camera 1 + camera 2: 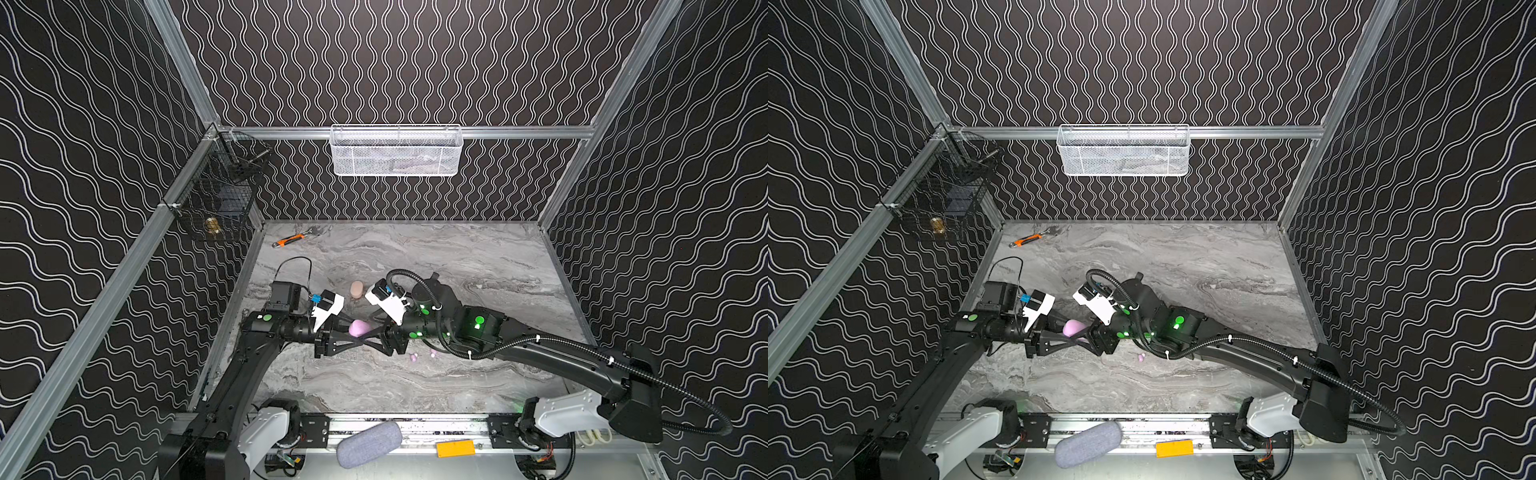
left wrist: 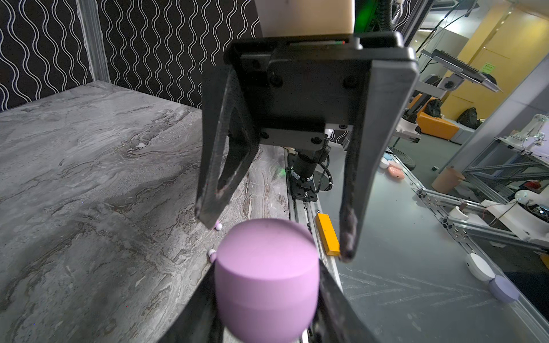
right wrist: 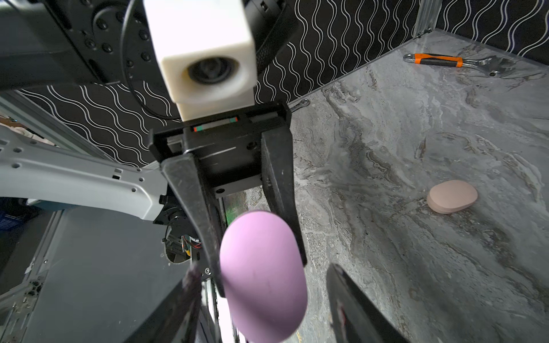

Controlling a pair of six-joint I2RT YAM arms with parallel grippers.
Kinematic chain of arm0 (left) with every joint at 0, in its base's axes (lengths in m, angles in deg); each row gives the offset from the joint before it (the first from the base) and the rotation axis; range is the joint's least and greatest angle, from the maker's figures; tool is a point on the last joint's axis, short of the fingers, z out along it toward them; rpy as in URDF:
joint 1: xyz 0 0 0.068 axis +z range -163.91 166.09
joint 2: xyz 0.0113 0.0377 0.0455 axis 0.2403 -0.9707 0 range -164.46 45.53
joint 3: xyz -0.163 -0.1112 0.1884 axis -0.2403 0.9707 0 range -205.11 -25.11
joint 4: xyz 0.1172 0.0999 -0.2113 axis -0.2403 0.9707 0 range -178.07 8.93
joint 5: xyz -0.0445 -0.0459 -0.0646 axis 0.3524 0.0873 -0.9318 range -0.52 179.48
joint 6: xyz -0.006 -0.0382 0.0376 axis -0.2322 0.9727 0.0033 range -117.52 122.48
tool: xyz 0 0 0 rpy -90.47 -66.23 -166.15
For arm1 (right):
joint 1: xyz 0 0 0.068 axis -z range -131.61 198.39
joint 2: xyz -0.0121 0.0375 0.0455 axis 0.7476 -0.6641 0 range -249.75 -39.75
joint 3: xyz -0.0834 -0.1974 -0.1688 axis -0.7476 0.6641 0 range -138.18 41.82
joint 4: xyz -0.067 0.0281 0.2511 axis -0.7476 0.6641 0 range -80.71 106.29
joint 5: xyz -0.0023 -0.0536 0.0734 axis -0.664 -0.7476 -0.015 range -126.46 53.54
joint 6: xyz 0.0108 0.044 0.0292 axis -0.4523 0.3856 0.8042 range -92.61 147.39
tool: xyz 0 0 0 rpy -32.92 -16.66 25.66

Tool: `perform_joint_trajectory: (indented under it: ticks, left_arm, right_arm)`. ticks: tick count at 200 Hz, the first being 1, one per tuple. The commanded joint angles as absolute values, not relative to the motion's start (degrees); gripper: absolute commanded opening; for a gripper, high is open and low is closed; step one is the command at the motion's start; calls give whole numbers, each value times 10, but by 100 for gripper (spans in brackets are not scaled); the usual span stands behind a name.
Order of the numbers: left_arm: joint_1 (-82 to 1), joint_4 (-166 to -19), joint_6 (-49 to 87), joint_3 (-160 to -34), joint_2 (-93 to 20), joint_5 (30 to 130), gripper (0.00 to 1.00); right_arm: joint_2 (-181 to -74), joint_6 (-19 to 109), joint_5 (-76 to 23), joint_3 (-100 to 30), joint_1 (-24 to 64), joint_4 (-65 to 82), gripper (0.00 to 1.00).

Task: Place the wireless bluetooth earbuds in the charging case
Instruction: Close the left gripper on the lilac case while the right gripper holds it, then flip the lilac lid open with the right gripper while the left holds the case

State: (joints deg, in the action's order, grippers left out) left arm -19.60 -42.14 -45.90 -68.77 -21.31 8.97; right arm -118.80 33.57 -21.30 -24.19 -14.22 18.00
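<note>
A lilac pebble-shaped charging case (image 1: 359, 328) (image 2: 267, 285) (image 3: 263, 276), lid closed, hangs above the middle of the table, with my left gripper (image 1: 360, 335) (image 2: 269, 308) shut on it. My right gripper (image 1: 372, 333) (image 3: 267, 297) faces it from the right. It is open, its jaws standing either side of the case's free end with a gap on at least one side. Two lilac earbuds (image 1: 413, 356) (image 2: 212, 253) lie on the table just in front of the right gripper, the second earbud (image 1: 433, 353) (image 2: 218, 226) close beside the first.
A peach case (image 1: 356, 289) (image 3: 452, 196) lies closed behind the grippers. An orange-handled wrench (image 1: 293, 240) sits at the back left corner. A white mesh basket (image 1: 397, 151) and a black wire basket (image 1: 220, 195) hang on the walls. A grey pouch (image 1: 369, 442) and a yellow block (image 1: 455, 449) rest on the front rail.
</note>
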Motion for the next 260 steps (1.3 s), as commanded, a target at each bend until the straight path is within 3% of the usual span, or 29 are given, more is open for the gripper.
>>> perform_joint_trajectory:
  ticks: [1, 260]
  left_arm:
    - [-197, -434, -472, -688, -215, 79, 31]
    - [-196, -434, -470, -687, -208, 77, 31]
  right_arm:
    - [-1193, 328, -250, -247, -144, 180, 68]
    - [-1174, 311, -317, -249, -137, 193, 69]
